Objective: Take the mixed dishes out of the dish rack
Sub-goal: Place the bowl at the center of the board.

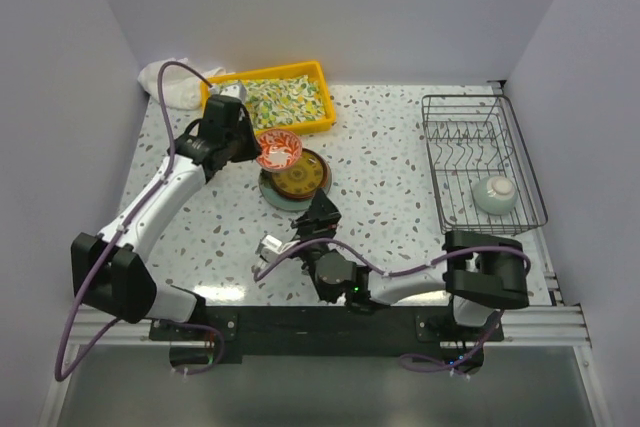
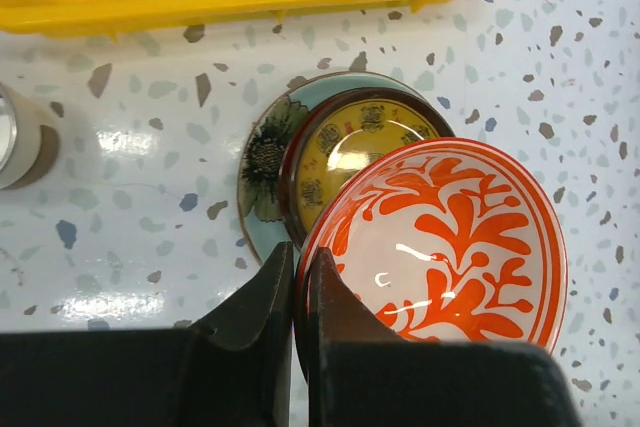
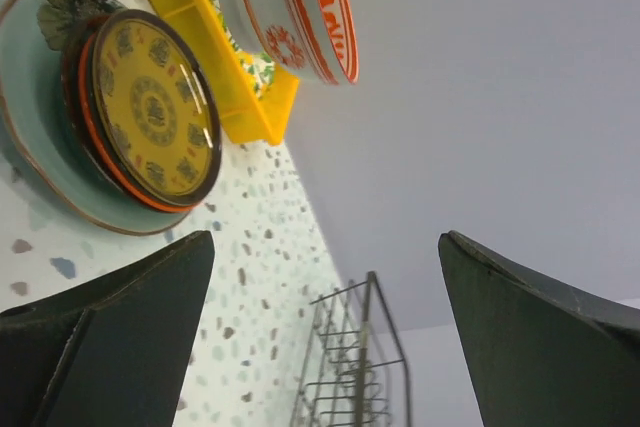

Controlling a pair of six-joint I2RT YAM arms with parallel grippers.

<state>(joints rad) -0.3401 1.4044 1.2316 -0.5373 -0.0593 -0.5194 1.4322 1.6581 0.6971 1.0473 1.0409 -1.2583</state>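
- Your left fingers [image 1: 254,150] are closed tight, with the rim of the red-patterned white bowl [image 2: 450,247] pinched between them.
- That bowl is off the surface [image 1: 390,177] and tilted. In the top view it hangs at 11 o'clock of the stack of dishes, overlapping the stack's edge.
- The stack rests on the surface left of centre. A blue-green plate [image 2: 262,157] is at the bottom, a dark red-edged bowl [image 2: 292,172] sits on it, and a yellow patterned plate [image 2: 360,142] is on top.
- Your right fingers [image 1: 322,212] are spread wide and hold nothing. They are well above the surface at 5 o'clock of the stack, near it but not touching.
- The dish rack [image 1: 475,142] stands at 3 o'clock on the surface, well apart from the stack.
- One pale green bowl [image 1: 494,194] is in the rack, in its 5 o'clock corner.
- The yellow tray [image 1: 320,72] lies at 12 o'clock of the stack, with a floral cloth [image 1: 285,99] in it.
- In the left wrist view, a small cup [image 2: 18,142] sits on the surface at 9 o'clock of the stack, apart from it. The frame edge cuts it off, so you cannot tell how it stands.
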